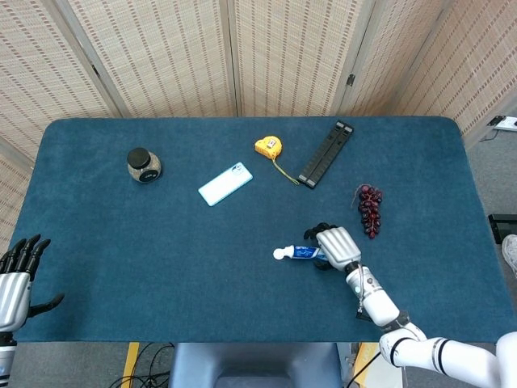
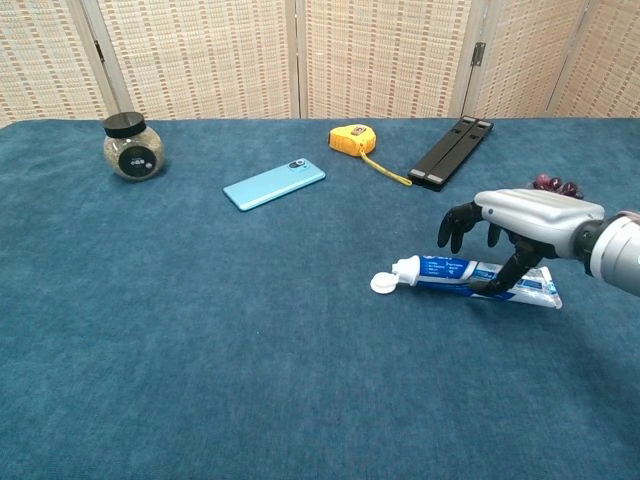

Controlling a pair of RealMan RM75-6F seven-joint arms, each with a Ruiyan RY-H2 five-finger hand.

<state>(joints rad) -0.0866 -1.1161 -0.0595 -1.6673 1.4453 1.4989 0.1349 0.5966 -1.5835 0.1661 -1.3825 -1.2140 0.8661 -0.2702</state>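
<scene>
A white and blue toothpaste tube lies on the blue table, white cap pointing left. My right hand arches over the tube's right half, fingers curved down and apart on the far side. The thumb tip touches the near side of the tube, which still lies flat. My left hand hangs off the table's front left corner, fingers straight and spread, holding nothing. The chest view does not show it.
A bunch of dark red grapes lies just right of and behind the right hand. Farther back are a black folding stand, a yellow tape measure, a light blue phone and a small black-lidded jar.
</scene>
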